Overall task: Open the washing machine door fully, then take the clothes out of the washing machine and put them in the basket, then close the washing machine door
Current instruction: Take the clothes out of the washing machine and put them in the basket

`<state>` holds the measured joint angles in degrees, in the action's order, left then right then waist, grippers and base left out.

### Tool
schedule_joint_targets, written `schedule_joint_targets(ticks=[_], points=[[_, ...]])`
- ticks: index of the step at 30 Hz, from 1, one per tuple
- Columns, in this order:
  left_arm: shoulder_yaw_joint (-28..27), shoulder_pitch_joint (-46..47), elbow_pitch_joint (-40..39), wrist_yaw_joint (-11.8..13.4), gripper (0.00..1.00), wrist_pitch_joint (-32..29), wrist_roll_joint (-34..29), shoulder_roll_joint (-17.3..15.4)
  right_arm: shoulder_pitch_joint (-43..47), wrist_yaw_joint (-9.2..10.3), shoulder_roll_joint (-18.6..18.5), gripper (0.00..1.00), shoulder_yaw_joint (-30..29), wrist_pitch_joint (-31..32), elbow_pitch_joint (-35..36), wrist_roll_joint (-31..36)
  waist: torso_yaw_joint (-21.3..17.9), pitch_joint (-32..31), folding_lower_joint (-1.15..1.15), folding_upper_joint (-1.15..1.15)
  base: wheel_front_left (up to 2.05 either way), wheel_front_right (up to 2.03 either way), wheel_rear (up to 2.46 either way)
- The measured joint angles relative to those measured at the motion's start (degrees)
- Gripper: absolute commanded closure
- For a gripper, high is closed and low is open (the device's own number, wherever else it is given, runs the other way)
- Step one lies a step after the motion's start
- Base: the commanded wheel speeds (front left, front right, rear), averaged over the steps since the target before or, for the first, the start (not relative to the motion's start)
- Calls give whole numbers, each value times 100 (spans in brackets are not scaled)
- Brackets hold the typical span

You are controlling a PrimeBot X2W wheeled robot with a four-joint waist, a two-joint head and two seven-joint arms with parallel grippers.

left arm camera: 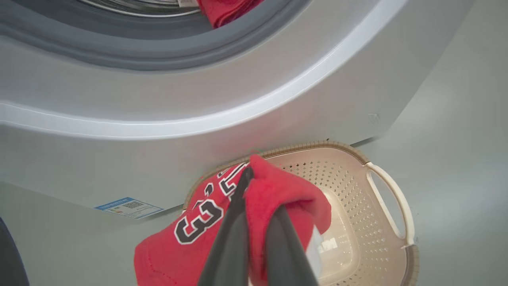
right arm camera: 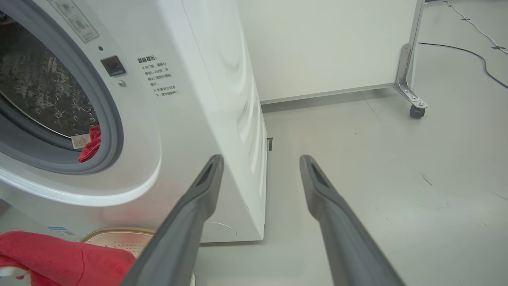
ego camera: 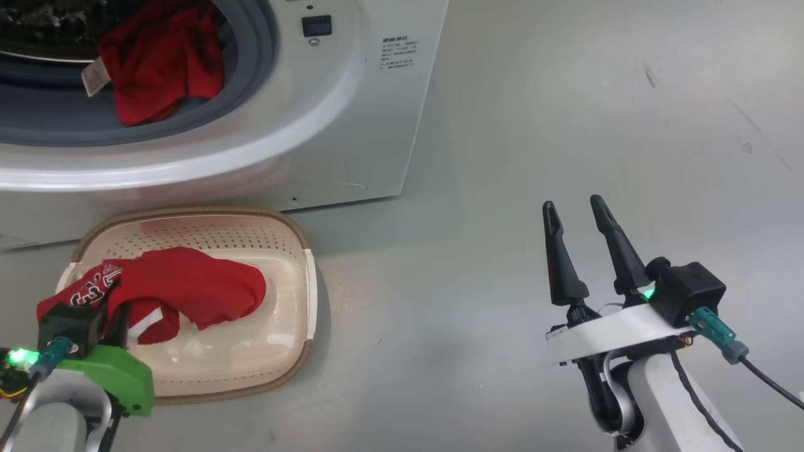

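- The washing machine (ego camera: 352, 94) stands on the grey floor (ego camera: 565, 94), its drum mouth uncovered.
- The basket (ego camera: 301, 251) sits on the floor, just in front of the machine's bottom front edge.
- The lettered red garment (ego camera: 201, 285) hangs over the basket's left side.
- The labelled red garment (ego camera: 163, 63) lies at the lip of the drum.
- The right claw (ego camera: 573, 210) hangs released, empty, over bare floor, well to the right of the basket.
- The left claw (left arm camera: 258, 206) is clenched on the lettered red garment above the basket.
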<state>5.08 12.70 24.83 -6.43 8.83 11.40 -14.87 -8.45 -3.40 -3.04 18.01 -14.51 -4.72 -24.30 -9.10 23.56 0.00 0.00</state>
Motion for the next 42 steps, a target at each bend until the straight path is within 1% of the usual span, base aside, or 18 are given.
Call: schedule_joint_targets(ticks=[9, 16, 19, 22, 28, 35, 38, 39, 40, 41, 42], points=[[-26, 339, 376, 0, 100, -70, -16, -73, -224, 0, 11, 0, 2, 0, 92, 0, -263, 433, 0, 0, 0, 0, 0], [46, 717, 642, 0, 100, -102, -94, -201, -310, 3, 22, 0, 41, 0, 134, -26, -494, 767, 0, 0, 0, 0, 0], [88, 849, 751, -1, 100, -102, -136, -205, -337, 54, 23, 0, 34, 0, 167, -38, -561, 873, 0, 0, 0, 0, 0], [112, 944, 936, -41, 100, -104, -188, -203, -400, 54, 23, 0, 42, 0, 174, -46, -610, 963, 0, 0, 0, 0, 0], [120, 961, 1400, -42, 100, -193, -188, -174, -436, 59, 25, 0, 62, 0, 191, -85, -674, 1061, 0, 0, 0, 0, 0], [90, 1070, 1711, -41, 100, -213, -181, -126, -444, 62, 26, 0, 107, 0, 188, -85, -700, 1110, 0, 0, 0, 0, 0], [94, 1138, 1808, -41, 100, -177, -181, -120, -456, 104, 26, 0, 118, 0, 183, -85, -708, 1118, 0, 0, 0, 0, 0], [97, 1162, 1850, -41, 84, -159, -181, -108, -460, 111, 26, 0, 113, 0, 179, -83, -707, 1114, 0, 0, 0, 0, 0], [96, 1188, 1909, -41, 50, -144, -180, -82, -464, 113, 27, 0, 102, 0, 171, -83, -704, 1106, 0, 0, 0, 0, 0], [91, 1208, 1963, -41, 0, -145, -178, -46, -465, 114, 26, 0, 92, 0, 160, -83, -698, 1092, 0, 0, 0, 0, 0], [90, 1220, 2012, -41, 0, -144, -159, -15, -469, 114, 26, 0, 92, 0, 153, -83, -690, 1078, 0, 0, 0, 0, 0]])
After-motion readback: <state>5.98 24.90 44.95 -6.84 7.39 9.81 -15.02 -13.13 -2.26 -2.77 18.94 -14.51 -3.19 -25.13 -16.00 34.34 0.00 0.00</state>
